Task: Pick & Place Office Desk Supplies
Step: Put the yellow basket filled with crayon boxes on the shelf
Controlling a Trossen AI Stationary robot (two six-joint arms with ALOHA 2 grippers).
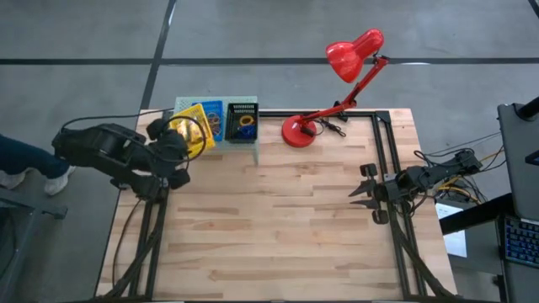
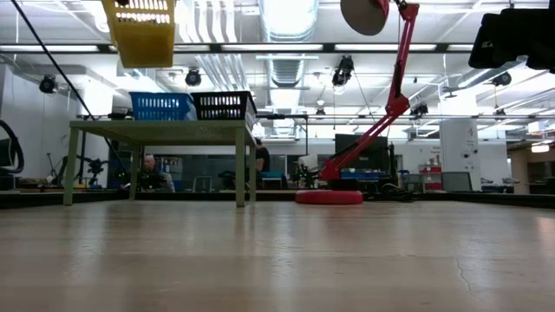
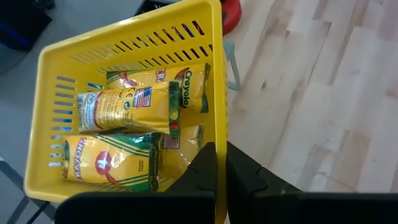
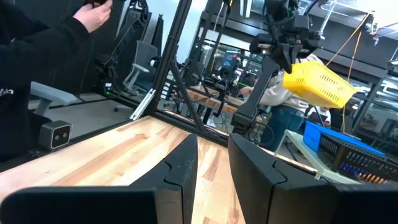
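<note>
My left gripper (image 3: 219,167) was clamped on the rim of the yellow basket (image 3: 93,56), holding it aloft beside the green shelf (image 1: 253,150). Yellow crayon packets (image 3: 134,107) lay inside. My right gripper (image 1: 360,190) hung parted, empty, over the table (image 1: 278,236).

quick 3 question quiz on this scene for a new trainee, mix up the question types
1. True or false: the left gripper is shut on the rim of the yellow basket, held up off the table.
2. What lies inside that basket? A) crayon boxes B) scissors C) staplers
3. Fill in: the blue basket and the black basket sit on top of the pale green ____.

Key: 1 true; 2 A; 3 shelf.
</note>
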